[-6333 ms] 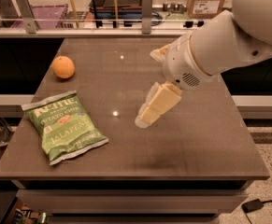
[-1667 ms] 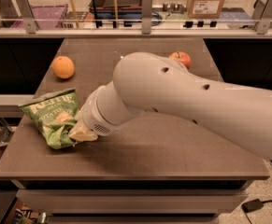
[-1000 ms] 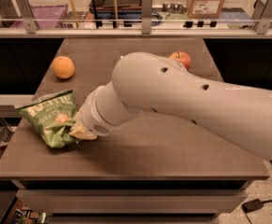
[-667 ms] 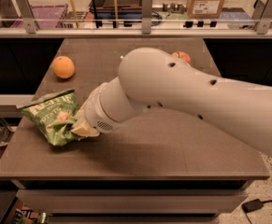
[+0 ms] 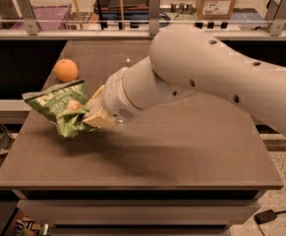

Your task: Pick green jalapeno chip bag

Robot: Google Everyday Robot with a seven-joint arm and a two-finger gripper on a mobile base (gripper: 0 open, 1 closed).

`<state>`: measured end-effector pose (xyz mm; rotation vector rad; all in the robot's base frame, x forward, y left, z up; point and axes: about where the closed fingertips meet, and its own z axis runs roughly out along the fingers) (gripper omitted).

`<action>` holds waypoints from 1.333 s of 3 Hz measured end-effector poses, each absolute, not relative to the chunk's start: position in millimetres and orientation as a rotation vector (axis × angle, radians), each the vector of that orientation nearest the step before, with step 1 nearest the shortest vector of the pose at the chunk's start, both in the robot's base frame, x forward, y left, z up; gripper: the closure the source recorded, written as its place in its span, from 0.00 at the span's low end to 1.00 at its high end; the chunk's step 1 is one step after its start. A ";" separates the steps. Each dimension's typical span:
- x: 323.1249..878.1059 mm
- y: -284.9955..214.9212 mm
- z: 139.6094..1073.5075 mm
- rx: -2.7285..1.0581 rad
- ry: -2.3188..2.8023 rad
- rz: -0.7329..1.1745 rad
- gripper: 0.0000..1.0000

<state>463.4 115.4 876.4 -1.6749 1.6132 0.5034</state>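
Brown worktop (image 5: pixel 191 151), near side. Pincer (image 5: pixel 94 116) clamps the green jalapeno chip bag (image 5: pixel 59 102), which juts from its tip, apparently raised above its shadow; 1 orange (image 5: pixel 66 70) sits beyond. Grasp achieved; only a higher lift seems left.

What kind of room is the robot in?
Probably a lab or workshop: there is a plain table, with a cardboard box and a purple crate behind it. The pincer grips the bag at the table's left.
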 end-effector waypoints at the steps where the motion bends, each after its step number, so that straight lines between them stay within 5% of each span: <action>1: 471.8 112.7 892.3 -1.689 1.569 0.500 1.00; 4: 487.0 118.5 938.0 -1.725 1.442 0.464 1.00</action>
